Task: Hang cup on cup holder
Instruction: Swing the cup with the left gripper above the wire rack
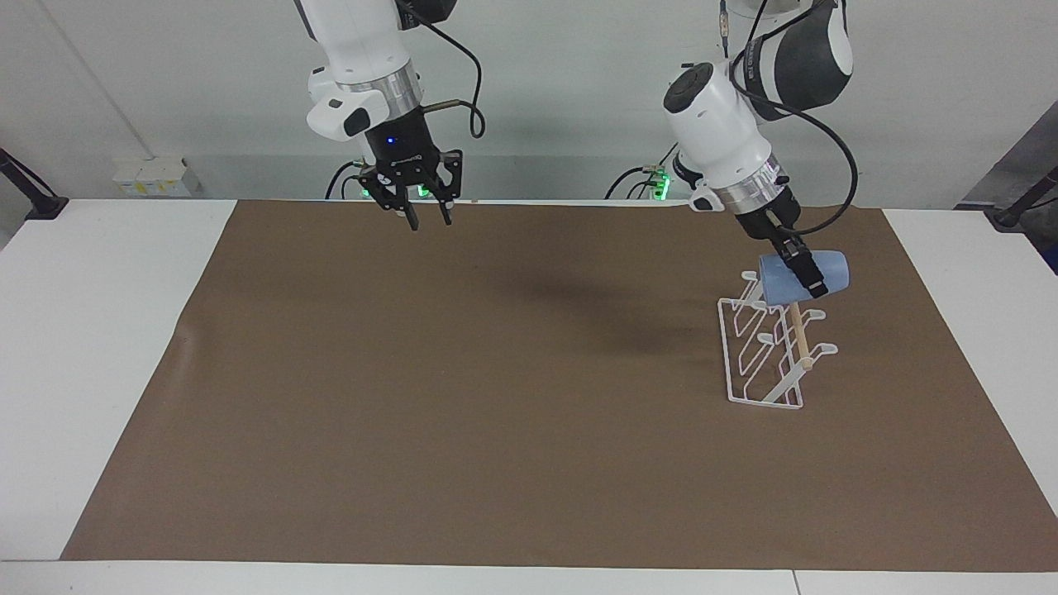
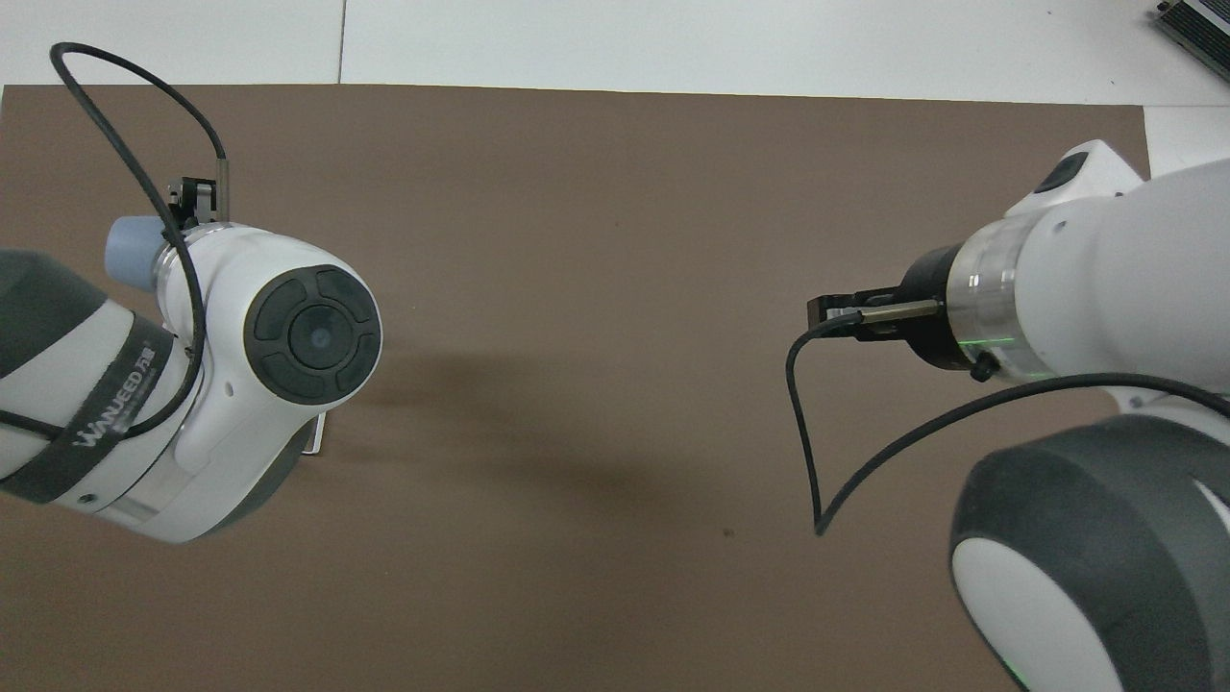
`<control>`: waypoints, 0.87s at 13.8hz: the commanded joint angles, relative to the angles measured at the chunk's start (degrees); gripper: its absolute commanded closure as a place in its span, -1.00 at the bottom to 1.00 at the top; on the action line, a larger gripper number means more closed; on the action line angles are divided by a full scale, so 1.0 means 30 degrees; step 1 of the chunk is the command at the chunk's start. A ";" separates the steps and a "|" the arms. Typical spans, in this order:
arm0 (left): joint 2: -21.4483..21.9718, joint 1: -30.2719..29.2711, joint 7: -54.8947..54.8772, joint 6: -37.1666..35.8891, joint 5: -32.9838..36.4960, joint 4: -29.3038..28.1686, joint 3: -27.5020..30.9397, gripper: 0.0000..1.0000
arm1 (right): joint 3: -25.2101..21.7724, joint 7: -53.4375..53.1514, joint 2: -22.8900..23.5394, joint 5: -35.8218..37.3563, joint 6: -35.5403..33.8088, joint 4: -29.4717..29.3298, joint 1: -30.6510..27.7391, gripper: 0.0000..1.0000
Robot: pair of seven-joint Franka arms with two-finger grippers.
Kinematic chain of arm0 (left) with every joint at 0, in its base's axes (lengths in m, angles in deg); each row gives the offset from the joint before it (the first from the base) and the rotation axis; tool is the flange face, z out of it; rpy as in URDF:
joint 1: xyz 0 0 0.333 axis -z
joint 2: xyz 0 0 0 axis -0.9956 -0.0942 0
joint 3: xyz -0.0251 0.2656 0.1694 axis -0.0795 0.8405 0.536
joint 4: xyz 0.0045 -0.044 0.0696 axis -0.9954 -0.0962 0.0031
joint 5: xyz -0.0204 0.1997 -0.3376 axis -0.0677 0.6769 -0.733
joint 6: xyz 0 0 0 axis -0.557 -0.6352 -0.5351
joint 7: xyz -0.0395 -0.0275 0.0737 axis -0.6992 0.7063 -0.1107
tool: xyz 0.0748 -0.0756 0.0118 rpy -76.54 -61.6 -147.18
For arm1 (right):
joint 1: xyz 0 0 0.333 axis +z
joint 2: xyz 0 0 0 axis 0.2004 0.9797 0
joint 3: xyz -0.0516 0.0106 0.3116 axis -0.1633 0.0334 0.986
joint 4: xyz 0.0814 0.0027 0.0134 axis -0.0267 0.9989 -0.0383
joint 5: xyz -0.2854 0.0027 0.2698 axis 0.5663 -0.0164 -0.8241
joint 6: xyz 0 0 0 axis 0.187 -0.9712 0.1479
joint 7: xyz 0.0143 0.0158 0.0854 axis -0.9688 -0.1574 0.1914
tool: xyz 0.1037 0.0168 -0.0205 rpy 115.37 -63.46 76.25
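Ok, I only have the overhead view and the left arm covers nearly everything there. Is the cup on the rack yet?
Observer: Not released. The left gripper is shut on the cup, which is held on its side in the air above the rack.
Operator: Which way does its mouth face?
Observer: Toward the right arm's end of the table.
Operator: And the right gripper?
Observer: The right gripper is moving away, part open, raised over the mat's edge nearest the robots.
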 commanded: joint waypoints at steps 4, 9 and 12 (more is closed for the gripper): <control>-0.0471 0.0301 0.1820 -0.0328 0.3414 -0.1462 0.0126 1.00 | 0.0145 0.1025 0.0102 0.1767 -0.3486 -0.1072 -0.1767 0.00; -0.1697 0.1002 0.3011 -0.1464 0.6080 -0.1935 0.0126 1.00 | 0.0145 0.3072 -0.0132 0.1709 -0.4222 -0.0692 -0.3877 -0.09; -0.2257 0.1063 0.4514 -0.1997 0.7109 -0.1964 0.0126 1.00 | 0.0145 0.3633 -0.0133 0.1680 -0.3989 -0.0603 -0.4495 -0.32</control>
